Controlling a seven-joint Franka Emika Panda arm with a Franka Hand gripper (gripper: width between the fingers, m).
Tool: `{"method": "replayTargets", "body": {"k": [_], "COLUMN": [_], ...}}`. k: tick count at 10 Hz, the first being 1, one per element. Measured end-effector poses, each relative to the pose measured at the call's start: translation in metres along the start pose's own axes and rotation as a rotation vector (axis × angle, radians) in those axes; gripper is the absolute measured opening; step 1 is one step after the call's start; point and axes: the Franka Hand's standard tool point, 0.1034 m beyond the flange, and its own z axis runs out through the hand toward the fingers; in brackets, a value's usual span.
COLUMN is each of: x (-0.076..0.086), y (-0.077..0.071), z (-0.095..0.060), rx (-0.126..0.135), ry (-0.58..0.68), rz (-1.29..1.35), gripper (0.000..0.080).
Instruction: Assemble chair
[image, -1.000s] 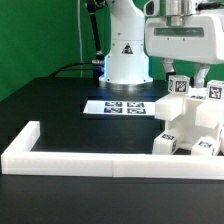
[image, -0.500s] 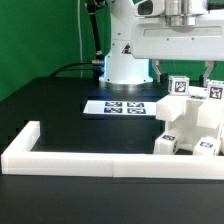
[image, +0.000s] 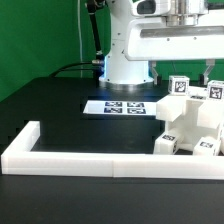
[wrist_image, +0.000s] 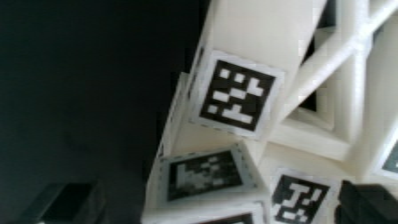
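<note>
The white chair parts (image: 188, 128) stand bunched together at the exterior view's right, with black-and-white tags on their faces. My gripper (image: 183, 70) hangs just above them, open and empty, one finger (image: 160, 71) on each side of the top tagged block (image: 179, 86). In the wrist view the tagged chair parts (wrist_image: 240, 95) fill the right half of the frame close up, and my gripper (wrist_image: 214, 203) shows only as two dark fingertips (wrist_image: 64, 203) wide apart with the parts between them. I cannot tell whether a finger touches them.
The marker board (image: 119, 107) lies flat in front of the arm's white base (image: 127, 60). A white L-shaped fence (image: 70, 157) runs along the table's front and the exterior view's left. A green screen stands behind.
The gripper's fingers stand as wide apart as a second ago and the hand has shifted a little above the chair parts. Since half a second ago almost nothing has moved.
</note>
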Motion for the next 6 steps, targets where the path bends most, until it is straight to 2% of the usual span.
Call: {"method": "replayTargets", "body": {"k": [1, 3, 5, 6], "x": [0.0006, 0.0008, 0.0008, 0.0008], "y": [0.0029, 0.0042, 0.0041, 0.0041], "z": [-0.0003, -0.0003, -0.0004, -0.0003], "rx": [-0.010, -0.010, -0.010, -0.009], "ry": [0.000, 0.000, 0.000, 0.000], "rz": [-0.097, -0.116, -0.115, -0.109], "gripper": [0.0649, 0.0626, 0.0284, 0.0284]}}
